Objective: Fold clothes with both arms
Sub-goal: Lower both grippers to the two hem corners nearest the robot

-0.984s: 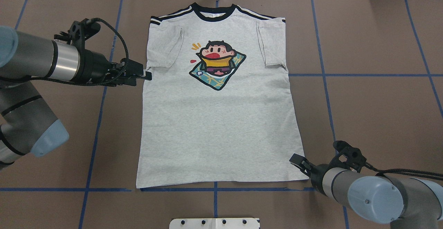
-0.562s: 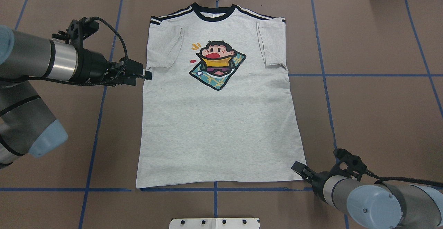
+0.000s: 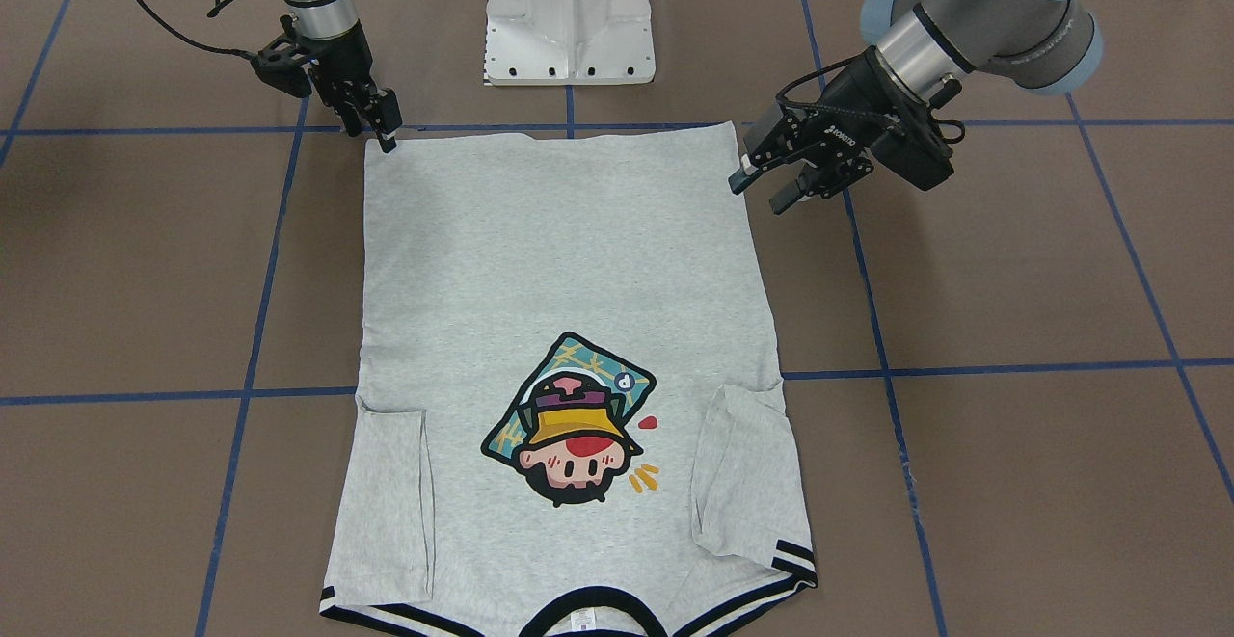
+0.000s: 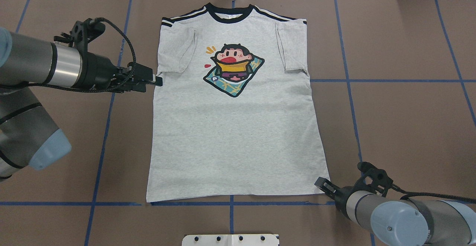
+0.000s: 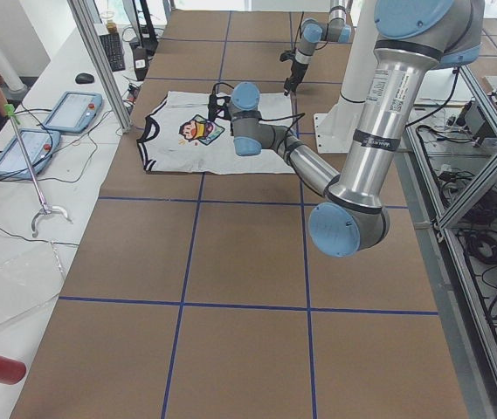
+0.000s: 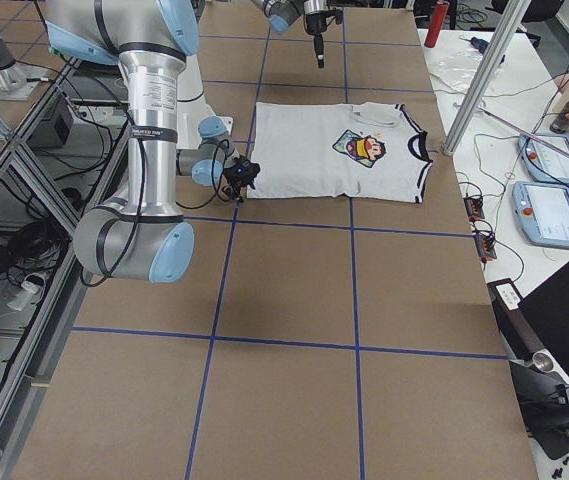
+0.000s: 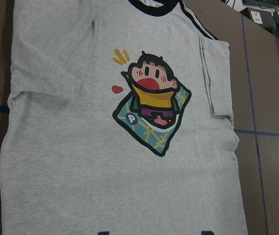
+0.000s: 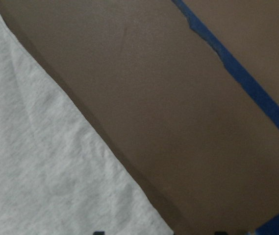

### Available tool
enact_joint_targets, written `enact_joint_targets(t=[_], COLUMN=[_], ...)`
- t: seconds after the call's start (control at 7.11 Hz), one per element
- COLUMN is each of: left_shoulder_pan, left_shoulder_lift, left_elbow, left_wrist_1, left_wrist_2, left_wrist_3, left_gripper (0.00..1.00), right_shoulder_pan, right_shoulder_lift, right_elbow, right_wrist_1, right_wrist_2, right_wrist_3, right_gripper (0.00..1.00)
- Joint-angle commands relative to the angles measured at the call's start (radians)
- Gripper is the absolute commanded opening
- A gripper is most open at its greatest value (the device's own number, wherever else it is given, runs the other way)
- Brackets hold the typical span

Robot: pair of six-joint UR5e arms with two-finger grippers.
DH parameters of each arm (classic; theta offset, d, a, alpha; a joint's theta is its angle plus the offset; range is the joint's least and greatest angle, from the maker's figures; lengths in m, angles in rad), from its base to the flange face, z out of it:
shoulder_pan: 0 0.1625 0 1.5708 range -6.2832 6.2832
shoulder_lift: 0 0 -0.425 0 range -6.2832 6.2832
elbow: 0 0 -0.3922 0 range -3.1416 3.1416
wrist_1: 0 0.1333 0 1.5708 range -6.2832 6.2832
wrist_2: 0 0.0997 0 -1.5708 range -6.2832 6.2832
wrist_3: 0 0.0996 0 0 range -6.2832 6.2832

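1. Front-facing view: the T-shirt (image 3: 559, 261) lay flat and print-up on the surface (image 3: 1012, 271), with both sleeves (image 3: 390, 492) tucked inward. The left tool (image 3: 757, 194) hung released just beside the shirt's side edge, jaws apart. The right tool (image 3: 388, 139) pointed down at a hem corner.
2. Overhead view: the shirt's body showed no fold. Its side edge below the tucked sleeve lay directly ahead of the left tool. The hem corner lay just off the right tool's tip.
3. Left-end view: the near arm reached toward the shirt. The tool's state could not be told from here.
4. Right-end view: the near arm's tool sat low by the nearest hem corner.
5. Left wrist view: the print (image 7: 151, 110) spread well below and ahead of the tool. Its jaws stood wide apart at the bottom edge, holding nothing.
6. Right wrist view: the cloth's edge lay close under the tool, beside bare surface. The jaws stood apart and gripped nothing. The sleeves looked finished, while both grasps and every body fold seemed yet to come.
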Motion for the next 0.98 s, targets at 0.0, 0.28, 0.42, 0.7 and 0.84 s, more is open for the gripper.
enact_joint_targets(t=[0.0,0.28,0.42,0.7,0.84], left_shoulder_pan=[0.0,0.0,0.001,0.041,0.112], left_shoulder_lift=[0.014,0.016,0.016,0.028,0.078], left_elbow=[-0.007,-0.009,-0.009,-0.041,-0.097], left_wrist_1=[0.0,0.0,0.0,0.001,0.001], left_wrist_2=[0.002,0.002,0.002,0.0,0.014], left_wrist_3=[-0.001,-0.001,-0.001,-0.135,-0.265], left_gripper=[0.7,0.7,0.71,0.71,0.71], right_shoulder_pan=[0.001,0.001,0.0,0.003,0.003], right_shoulder_lift=[0.002,-0.001,-0.001,-0.007,-0.015], right_elbow=[0.001,0.004,0.004,0.036,0.05], right_wrist_1=[0.0,0.0,0.0,0.0,0.0], right_wrist_2=[-0.002,-0.001,-0.001,0.004,0.015], right_wrist_3=[0.0,0.0,0.0,0.002,0.002], right_gripper=[0.39,0.0,0.0,0.0,0.0])
